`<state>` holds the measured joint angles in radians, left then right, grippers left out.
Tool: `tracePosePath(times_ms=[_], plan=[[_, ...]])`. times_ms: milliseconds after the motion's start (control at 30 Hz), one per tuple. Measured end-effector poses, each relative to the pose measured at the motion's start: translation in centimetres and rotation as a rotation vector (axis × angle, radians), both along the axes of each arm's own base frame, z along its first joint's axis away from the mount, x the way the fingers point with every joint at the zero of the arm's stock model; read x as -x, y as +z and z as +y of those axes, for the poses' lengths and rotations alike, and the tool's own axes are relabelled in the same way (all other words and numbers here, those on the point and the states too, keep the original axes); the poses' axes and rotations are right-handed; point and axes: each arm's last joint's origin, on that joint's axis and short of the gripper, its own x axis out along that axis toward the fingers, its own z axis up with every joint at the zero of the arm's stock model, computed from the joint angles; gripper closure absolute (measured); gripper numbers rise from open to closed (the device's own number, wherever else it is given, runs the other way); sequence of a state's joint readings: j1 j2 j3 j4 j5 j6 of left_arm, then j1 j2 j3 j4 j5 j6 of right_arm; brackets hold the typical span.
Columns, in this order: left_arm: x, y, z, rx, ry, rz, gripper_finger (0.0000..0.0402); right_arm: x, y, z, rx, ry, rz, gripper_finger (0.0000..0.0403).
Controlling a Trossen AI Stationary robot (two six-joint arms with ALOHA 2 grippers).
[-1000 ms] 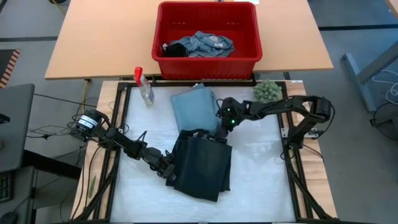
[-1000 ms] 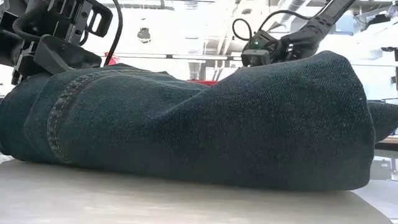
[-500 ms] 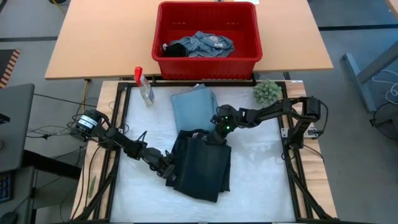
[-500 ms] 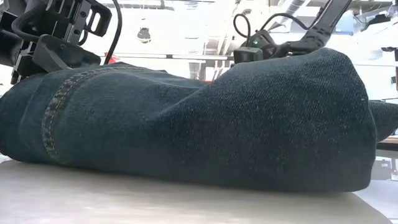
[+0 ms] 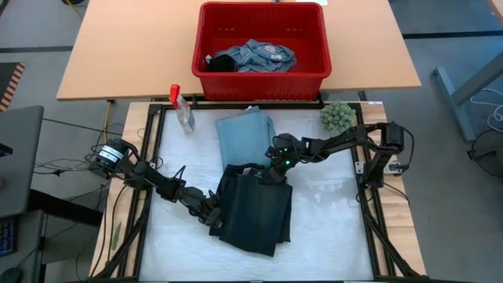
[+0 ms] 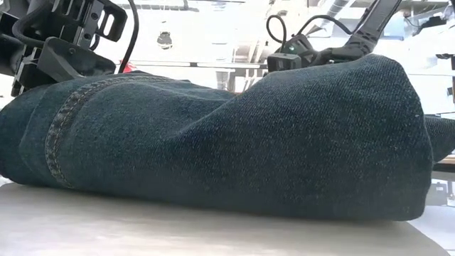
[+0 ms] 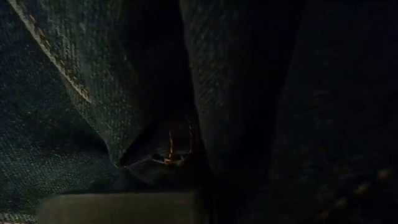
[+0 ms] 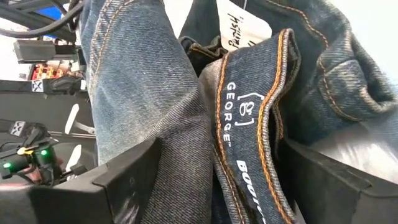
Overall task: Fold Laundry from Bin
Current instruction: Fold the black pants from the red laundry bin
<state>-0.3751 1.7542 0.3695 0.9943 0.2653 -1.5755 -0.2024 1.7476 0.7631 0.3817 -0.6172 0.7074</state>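
Dark blue jeans (image 5: 255,208), part of the laundry, lie folded on the white table top and fill the low view (image 6: 227,135). My left gripper (image 5: 212,214) is at the jeans' left edge; its wrist view shows only dark denim (image 7: 124,93). My right gripper (image 5: 272,170) stands open at the jeans' far right corner. Its fingers flank the labelled waistband (image 8: 249,124) and a fold of leg (image 8: 143,93). A light blue cloth (image 5: 245,137) lies folded beyond the jeans. The red bin (image 5: 314,75) on the far table holds faded denim (image 5: 255,55). My right gripper comes at the jeans' waistband (image 8: 245,180) slanting down from the table's far right, one finger (image 8: 124,180) beside the leg fold and the other (image 8: 323,180) beyond the waistband. Denim fills the gap between them, but I cannot tell whether the fingers touch it.
A clear spray bottle with a red top (image 5: 182,110) stands at the far left of the table top. A fuzzy green ball (image 5: 336,115) sits at the far right. Black frame rails (image 5: 149,157) edge the white top. There is free room to the right of the jeans.
My right gripper has moved level toward the table's near side, from over the light blue cloth's edge to the jeans' far right corner, tipping further down. The jeans have kept their place.
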Motion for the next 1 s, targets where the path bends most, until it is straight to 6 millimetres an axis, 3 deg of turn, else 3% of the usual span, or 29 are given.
tracePosePath(times_ms=[467,733,1000], plan=[[-0.1,0.0,0.2,-0.049,-0.059,-0.046,0.0359,0.2,0.2,-1.3,-0.083,-0.071,0.020,0.0058],[-0.4,0.8,1.6,0.002,-0.156,-0.066,0.0358,-0.3,0.1,1.7,-0.072,-0.017,0.035,0.0061],[-0.5,2.9,3.3,0.090,-0.209,-0.118,0.0358,0.0,-1.1,3.8,0.167,-0.102,0.145,0.0086]])
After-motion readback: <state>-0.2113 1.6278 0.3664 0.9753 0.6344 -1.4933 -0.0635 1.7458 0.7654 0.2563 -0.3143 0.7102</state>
